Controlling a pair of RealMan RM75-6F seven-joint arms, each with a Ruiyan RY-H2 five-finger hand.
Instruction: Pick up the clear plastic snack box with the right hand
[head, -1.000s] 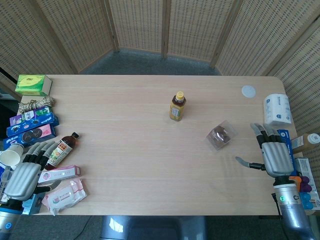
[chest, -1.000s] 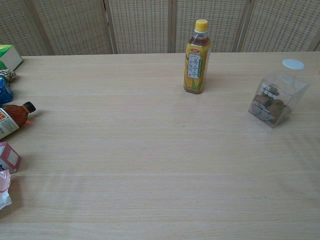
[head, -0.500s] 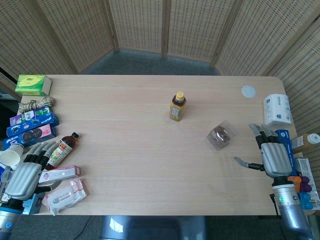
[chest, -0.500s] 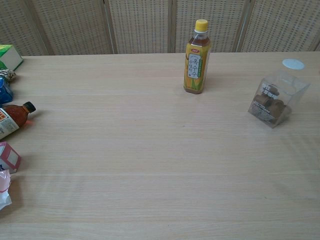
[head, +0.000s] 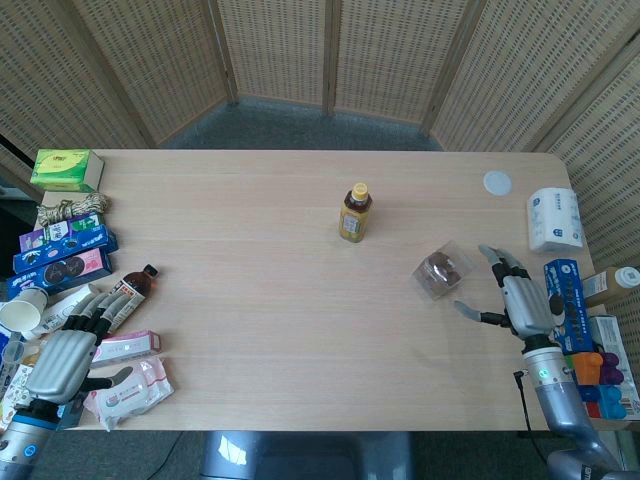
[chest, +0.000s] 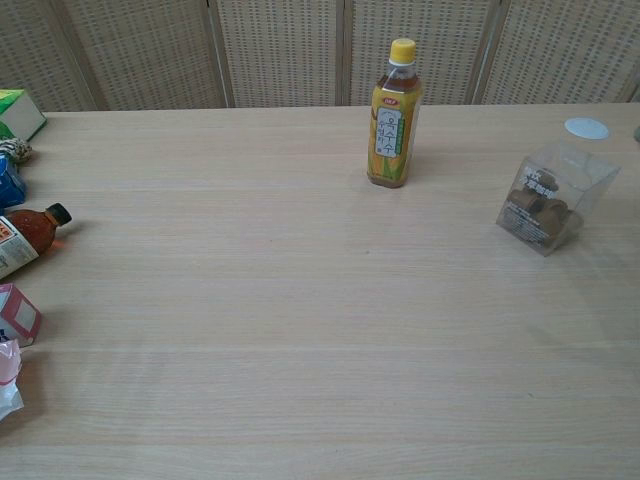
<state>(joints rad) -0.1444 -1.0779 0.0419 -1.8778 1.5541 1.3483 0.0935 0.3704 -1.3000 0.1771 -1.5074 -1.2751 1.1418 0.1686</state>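
Observation:
The clear plastic snack box (head: 443, 270) (chest: 555, 198), with dark brown snacks inside, stands on the wooden table right of centre. My right hand (head: 515, 300) hovers just to the right of it in the head view, fingers spread, thumb stretched toward the box, a small gap between them. It holds nothing. My left hand (head: 70, 350) lies at the table's front left corner, fingers spread over the clutter there, holding nothing. Only a fingertip of my right hand shows in the chest view, at the right edge.
A yellow tea bottle (head: 354, 212) (chest: 393, 113) stands upright behind the box. A white lid (head: 497, 182) and paper roll (head: 553, 220) lie at the right rear. Boxes, a brown bottle (head: 125, 298) and pink packets (head: 130, 390) crowd the left edge; cartons (head: 565, 292) line the right edge.
My right hand has moved left and slightly forward toward the snack box, closing most of the gap. The left hand shifted a little, fingers spreading. The box has not moved.

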